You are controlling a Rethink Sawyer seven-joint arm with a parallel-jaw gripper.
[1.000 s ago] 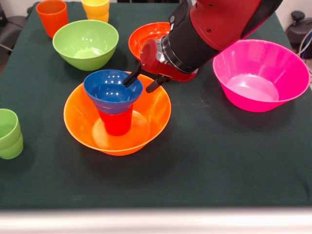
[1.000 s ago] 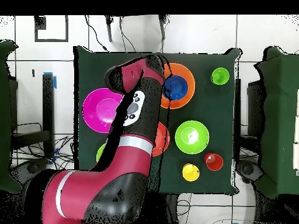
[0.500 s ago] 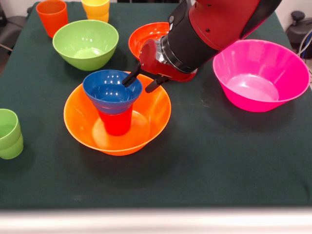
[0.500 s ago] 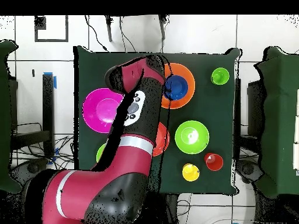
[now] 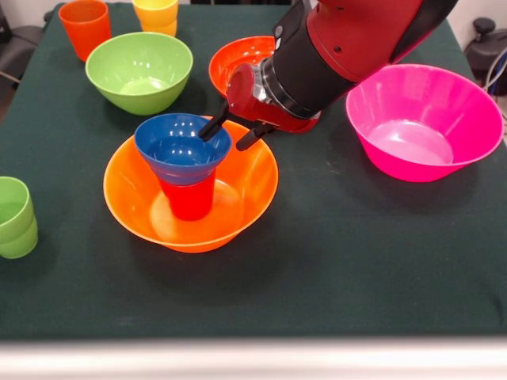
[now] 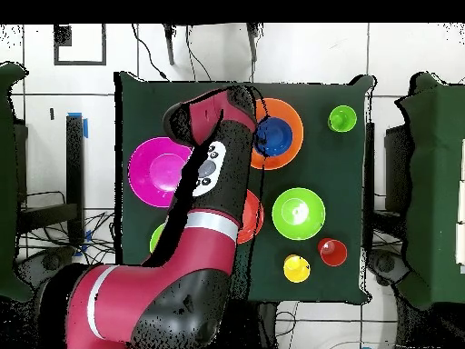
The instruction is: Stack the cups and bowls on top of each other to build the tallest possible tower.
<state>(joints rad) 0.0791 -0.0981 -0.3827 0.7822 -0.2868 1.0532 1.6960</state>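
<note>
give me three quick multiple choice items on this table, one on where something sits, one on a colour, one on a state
1. Where does the red cup stand?
A. inside the large orange bowl
B. inside the pink bowl
C. on the bare cloth

2. What colour is the bowl resting on the red cup?
A. green
B. blue
C. pink

3. How are the gripper jaws set?
A. apart, one tip inside the blue bowl rim
B. clamped on a yellow cup
C. out of sight

Answers: 1 A, it rises from that bowl's floor; 2 B, the blue bowl caps it; 3 A, two dark tips are spread at the rim.

Open cloth (image 5: 341, 261) beside pink bowl (image 5: 424, 119)
</note>
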